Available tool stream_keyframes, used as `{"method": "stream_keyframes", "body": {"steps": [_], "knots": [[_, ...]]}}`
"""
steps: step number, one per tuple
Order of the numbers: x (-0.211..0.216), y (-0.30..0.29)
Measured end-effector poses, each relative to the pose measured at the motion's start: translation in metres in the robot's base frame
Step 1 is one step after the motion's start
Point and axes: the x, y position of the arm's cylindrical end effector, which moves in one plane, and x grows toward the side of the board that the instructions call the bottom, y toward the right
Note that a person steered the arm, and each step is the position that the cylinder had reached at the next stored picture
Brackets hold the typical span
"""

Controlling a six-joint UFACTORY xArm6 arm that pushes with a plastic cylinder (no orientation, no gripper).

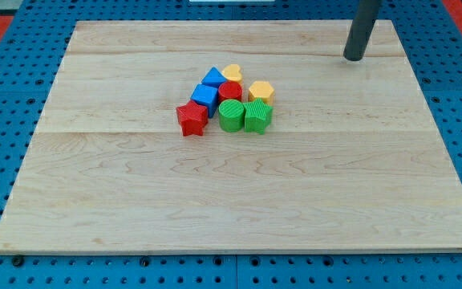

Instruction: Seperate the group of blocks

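Observation:
Several blocks sit bunched together near the board's middle, slightly toward the view's top. A red star block [192, 118] is at the group's left. A blue cube [205, 97] and a blue triangular block [213, 78] are behind it. A yellow heart block [232, 72] is at the top. A red cylinder [230, 91] sits in the centre. A yellow hexagon block [261, 91] is at the right. A green cylinder [231, 116] and a green star block [257, 116] form the front. My tip [353, 58] is far off at the view's upper right, apart from all blocks.
The wooden board [239, 193] lies on a blue perforated table [6, 112]. The board's edges are near the view's bottom and sides.

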Motion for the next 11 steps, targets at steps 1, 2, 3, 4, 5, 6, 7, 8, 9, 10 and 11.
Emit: {"method": "stream_keyframes", "body": {"steps": [1, 2, 3, 4, 5, 6, 7, 8, 9, 10, 11], "knots": [[0.011, -0.028], [0.039, -0.070], [0.066, -0.103], [0.067, -0.118], [0.062, -0.129], [0.065, -0.155], [0.068, -0.171], [0.061, -0.178], [0.083, -0.210], [0.110, -0.242], [0.111, -0.247]]}}
